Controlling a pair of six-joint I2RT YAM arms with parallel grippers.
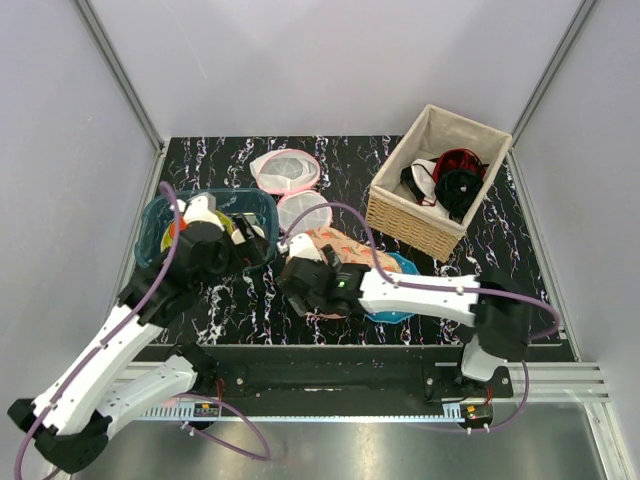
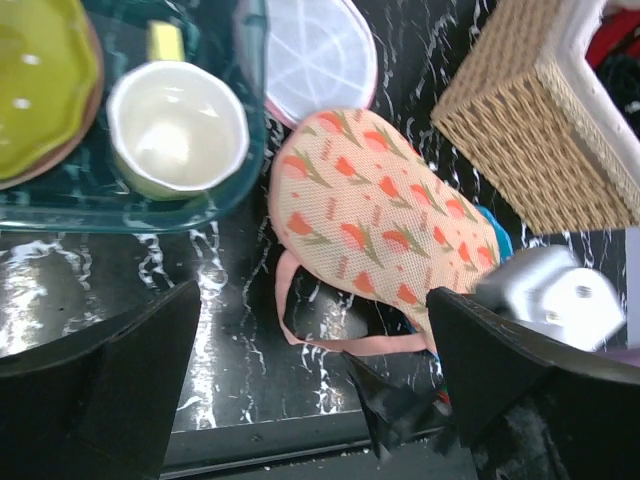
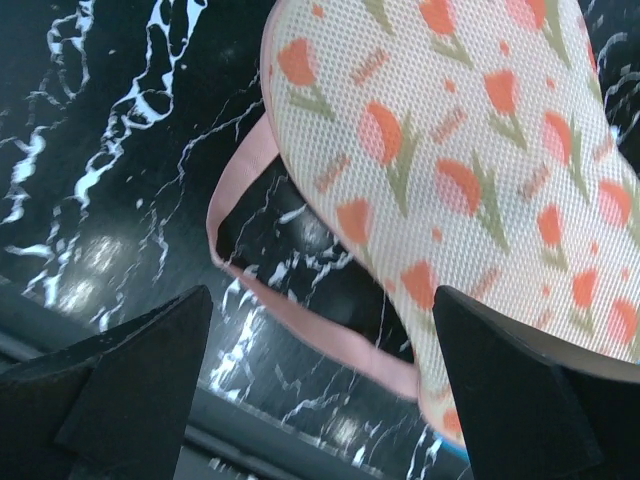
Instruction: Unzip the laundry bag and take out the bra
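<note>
We see the laundry bag (image 1: 335,248) lying flat on the black marbled table (image 1: 250,310), between the teal tub (image 1: 155,225) and the wicker basket (image 1: 432,205). Its far end touches a round white mesh bag (image 1: 303,208), and its right edge overlaps a blue plate (image 1: 402,300). A pink loop (image 3: 250,270) trails from its near edge onto the table. Our right gripper (image 1: 298,285) hovers over that near edge, fingers spread wide and grasping nothing. Our left gripper (image 1: 255,250) hangs just beside the tub, fingers likewise released. The zip looks closed, though we cannot tell for sure.
</note>
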